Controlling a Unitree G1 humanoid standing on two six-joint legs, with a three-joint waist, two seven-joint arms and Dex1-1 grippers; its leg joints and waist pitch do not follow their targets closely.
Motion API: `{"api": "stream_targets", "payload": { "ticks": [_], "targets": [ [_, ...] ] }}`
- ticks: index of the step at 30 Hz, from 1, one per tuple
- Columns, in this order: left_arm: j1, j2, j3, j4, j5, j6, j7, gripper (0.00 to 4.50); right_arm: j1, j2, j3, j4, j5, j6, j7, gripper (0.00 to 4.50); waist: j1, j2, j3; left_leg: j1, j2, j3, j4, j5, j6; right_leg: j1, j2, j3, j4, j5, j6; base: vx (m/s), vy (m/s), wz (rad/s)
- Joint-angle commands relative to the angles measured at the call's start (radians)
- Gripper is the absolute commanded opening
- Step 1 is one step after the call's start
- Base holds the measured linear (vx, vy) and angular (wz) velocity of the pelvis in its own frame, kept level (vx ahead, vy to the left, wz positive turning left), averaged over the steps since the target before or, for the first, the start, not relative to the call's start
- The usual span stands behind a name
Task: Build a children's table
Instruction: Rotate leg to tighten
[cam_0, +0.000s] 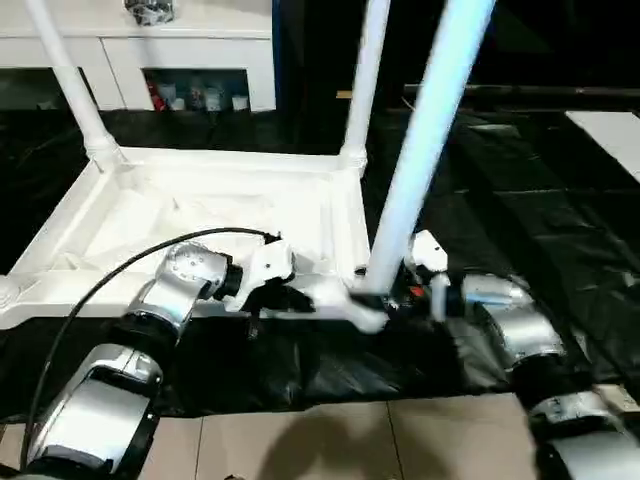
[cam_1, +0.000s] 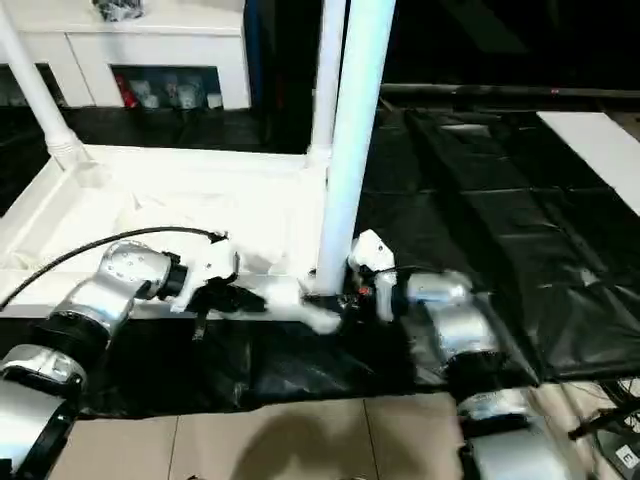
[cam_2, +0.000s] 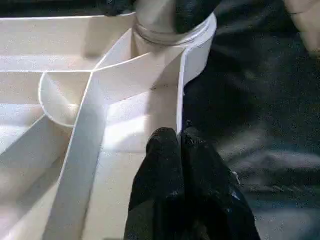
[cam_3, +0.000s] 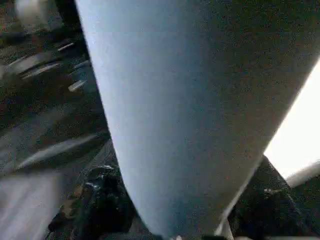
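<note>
black-draped counter (cam_0: 560, 250): your left gripper (cam_2: 181, 145), clenched, steadies the tabletop (cam_0: 200, 215); right gripper (cam_0: 395, 295) grasps the leg (cam_0: 425, 150); seat it next.

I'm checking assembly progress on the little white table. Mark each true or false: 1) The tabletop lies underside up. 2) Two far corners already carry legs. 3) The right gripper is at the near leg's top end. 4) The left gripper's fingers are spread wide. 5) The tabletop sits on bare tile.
1) True: the tabletop shows its ribs.
2) True: far left leg, far right leg.
3) False: the right gripper is at the near leg's base.
4) False: the left gripper is shut.
5) False: it lies on black sheeting.
</note>
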Motion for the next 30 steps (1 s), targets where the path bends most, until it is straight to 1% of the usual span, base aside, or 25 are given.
{"api": "stream_targets", "payload": {
  "ticks": [1,3,4,5,7,8,9,10,11,12,13,15,16,17,18,19,20,22,24,25,26,27,28,29,30],
  "targets": [
    [0.0,-0.07,-0.007,-0.011,0.015,0.038,0.131,0.0,0.025,0.067,0.018,0.07,-0.024,0.03,-0.122,2.0,-0.011,0.006,-0.041,0.011,0.026,-0.021,-0.069,-0.379,0.005,0.029,-0.061,0.043,-0.1,-0.562,-0.124,0.0,0.0,0.0],
    [0.007,-0.118,-0.015,-0.018,0.023,0.062,0.19,0.0,0.015,0.108,-0.006,0.096,-0.037,0.025,-0.263,1.99,-0.016,0.005,-0.04,0.014,0.025,-0.024,-0.069,-0.398,-0.001,0.026,-0.06,0.04,-0.104,-0.588,-0.11,0.0,0.0,0.0],
    [0.005,-0.172,-0.019,-0.016,0.023,0.086,0.237,0.0,-0.011,0.156,-0.018,0.128,-0.057,0.041,-0.407,1.99,-0.029,0.014,-0.037,0.015,0.023,-0.03,-0.071,-0.429,-0.012,0.024,-0.059,0.034,-0.11,-0.618,-0.093,-0.052,0.032,-0.06],
    [0.003,-0.194,-0.02,-0.014,0.023,0.095,0.259,0.0,-0.024,0.175,-0.022,0.142,-0.065,0.047,-0.465,1.99,-0.035,0.012,-0.037,0.015,0.022,-0.03,-0.071,-0.441,-0.016,0.023,-0.057,0.033,-0.111,-0.625,-0.09,0.0,0.0,0.0],
    [-0.007,-0.238,-0.024,-0.004,0.023,0.105,0.292,0.0,-0.06,0.216,-0.03,0.177,-0.068,0.054,-0.556,1.99,-0.048,0.011,-0.037,0.016,0.018,-0.035,-0.068,-0.476,-0.016,0.023,-0.057,0.023,-0.119,-0.659,-0.073,0.0,0.0,0.0],
    [-0.012,-0.248,-0.031,0.0,0.03,0.098,0.3,0.0,-0.077,0.231,-0.032,0.191,-0.068,0.054,-0.588,1.99,-0.056,0.02,-0.04,0.018,0.015,-0.038,-0.065,-0.492,-0.004,0.022,-0.058,0.018,-0.127,-0.657,-0.065,0.0,0.0,0.0],
    [-0.016,-0.251,-0.035,0.004,0.034,0.09,0.301,0.0,-0.085,0.238,-0.03,0.194,-0.07,0.044,-0.592,1.99,-0.056,0.02,-0.04,0.018,0.015,-0.038,-0.065,-0.492,-0.004,0.022,-0.058,0.018,-0.127,-0.657,-0.065,0.0,0.0,0.0],
    [-0.018,-0.252,-0.038,0.005,0.037,0.086,0.302,0.0,-0.09,0.241,-0.028,0.196,-0.071,0.039,-0.594,1.99,-0.068,0.015,-0.04,0.01,0.016,-0.041,-0.069,-0.497,0.009,0.03,-0.056,0.012,-0.128,-0.628,-0.07,0.0,0.0,0.0],
    [-0.024,-0.253,-0.043,0.009,0.044,0.076,0.302,0.0,-0.099,0.248,-0.024,0.198,-0.074,0.026,-0.598,2.32,-0.067,0.02,-0.039,0.014,0.014,-0.04,-0.068,-0.504,0.015,0.025,-0.057,0.014,-0.132,-0.626,-0.071,0.0,0.0,0.0],
    [-0.027,-0.252,-0.045,0.012,0.048,0.072,0.302,0.0,-0.102,0.251,-0.027,0.198,-0.073,0.023,-0.601,2.53,-0.067,0.02,-0.039,0.014,0.014,-0.04,-0.068,-0.504,0.015,0.025,-0.057,0.014,-0.132,-0.626,-0.071,0.0,0.0,0.0],
    [-0.032,-0.242,-0.044,0.015,0.051,0.062,0.297,0.0,-0.102,0.251,-0.033,0.192,-0.066,0.01,-0.581,2.66,-0.069,0.02,-0.039,0.018,0.013,-0.039,-0.067,-0.51,0.02,0.021,-0.057,0.015,-0.133,-0.623,-0.08,0.0,0.0,0.0],
    [-0.034,-0.237,-0.042,0.014,0.054,0.058,0.298,0.0,-0.102,0.252,-0.04,0.191,-0.062,0.001,-0.576,2.78,-0.071,0.02,-0.037,0.019,0.014,-0.04,-0.067,-0.521,0.022,0.02,-0.057,0.013,-0.134,-0.625,-0.084,0.0,0.0,0.0],
    [-0.034,-0.206,-0.038,0.01,0.052,0.033,0.268,0.0,-0.087,0.239,-0.055,0.164,-0.032,-0.004,-0.5,2.94,-0.072,0.02,-0.037,0.017,0.014,-0.042,-0.068,-0.528,0.027,0.023,-0.057,0.011,-0.135,-0.63,-0.083,0.0,0.0,0.0],
    [-0.033,-0.19,-0.034,0.004,0.05,0.035,0.252,0.0,-0.079,0.229,-0.057,0.153,-0.03,-0.01,-0.472,3.08,-0.072,0.02,-0.038,0.014,0.015,-0.043,-0.068,-0.525,0.028,0.025,-0.059,0.012,-0.133,-0.626,-0.082,0.0,0.0,0.0],
    [-0.032,-0.185,-0.033,0.003,0.049,0.033,0.248,0.0,-0.075,0.225,-0.056,0.149,-0.03,-0.011,-0.461,3.08,-0.074,0.018,-0.04,0.008,0.016,-0.043,-0.07,-0.509,0.032,0.029,-0.061,0.016,-0.129,-0.604,-0.09,0.0,0.0,0.0],
    [-0.03,-0.163,-0.031,-0.004,0.049,0.024,0.231,0.0,-0.063,0.206,-0.048,0.134,-0.031,-0.014,-0.422,3.15,-0.073,0.02,-0.042,0.002,0.019,-0.043,-0.072,-0.489,0.036,0.033,-0.061,0.02,-0.122,-0.567,-0.105,0.0,0.0,0.0],
    [-0.028,-0.152,-0.029,-0.006,0.046,0.021,0.22,0.0,-0.058,0.196,-0.044,0.129,-0.029,-0.015,-0.402,3.19,-0.072,0.02,-0.043,0.001,0.02,-0.042,-0.072,-0.474,0.037,0.033,-0.062,0.023,-0.12,-0.546,-0.115,0.0,0.0,0.0],
    [-0.022,-0.11,-0.026,-0.013,0.039,0.0,0.171,0.0,-0.037,0.156,-0.029,0.104,-0.015,-0.01,-0.313,3.4,-0.066,0.018,-0.048,-0.007,0.023,-0.036,-0.071,-0.414,0.05,0.038,-0.063,0.032,-0.104,-0.45,-0.161,0.0,0.0,0.0],
    [-0.017,-0.075,-0.024,-0.017,0.032,-0.023,0.123,0.0,-0.02,0.117,-0.012,0.079,-0.005,0.002,-0.231,3.56,-0.061,0.018,-0.052,-0.013,0.023,-0.034,-0.07,-0.374,0.059,0.043,-0.061,0.035,-0.096,-0.392,-0.181,0.0,0.0,0.0],
    [-0.015,-0.061,-0.021,-0.018,0.026,-0.031,0.101,0.0,-0.013,0.099,0.0,0.067,-0.005,0.008,-0.194,3.65,-0.06,0.018,-0.056,-0.018,0.025,-0.032,-0.068,-0.335,0.07,0.048,-0.06,0.037,-0.086,-0.33,-0.203,0.0,0.0,0.0],
    [-0.013,-0.048,-0.019,-0.017,0.02,-0.042,0.076,0.0,-0.006,0.08,0.014,0.057,-0.008,0.011,-0.159,3.65,-0.055,0.02,-0.056,-0.02,0.026,-0.03,-0.067,-0.307,0.079,0.048,-0.058,0.036,-0.081,-0.294,-0.219,0.0,0.0,0.0],
    [-0.011,-0.031,-0.016,-0.018,0.01,-0.048,0.039,0.0,0.002,0.053,0.035,0.048,-0.018,0.007,-0.11,3.65,-0.053,0.02,-0.054,-0.017,0.028,-0.026,-0.066,-0.305,0.079,0.046,-0.057,0.037,-0.08,-0.285,-0.225,0.051,-0.022,0.02],
    [-0.009,-0.017,-0.015,-0.021,0.0,-0.053,0.004,0.0,0.009,0.029,0.054,0.037,-0.023,0.004,-0.057,3.65,-0.046,0.023,-0.056,-0.017,0.031,-0.024,-0.064,-0.28,0.079,0.049,-0.057,0.037,-0.073,-0.252,-0.238,0.051,-0.022,0.02],
    [-0.008,-0.009,-0.014,-0.022,-0.006,-0.058,-0.018,0.0,0.014,0.015,0.062,0.031,-0.027,0.002,-0.021,3.65,-0.034,0.025,-0.062,-0.015,0.031,-0.019,-0.059,-0.234,0.086,0.051,-0.054,0.037,-0.063,-0.176,-0.256,0.065,-0.018,0.02],
    [-0.008,0.003,-0.014,-0.024,-0.013,-0.061,-0.047,0.0,0.02,-0.008,0.076,0.02,-0.031,0.01,0.044,3.65,-0.032,0.023,-0.064,-0.018,0.032,-0.019,-0.057,-0.207,0.091,0.054,-0.054,0.038,-0.056,-0.129,-0.268,0.052,-0.012,0.0]
  ]
}}
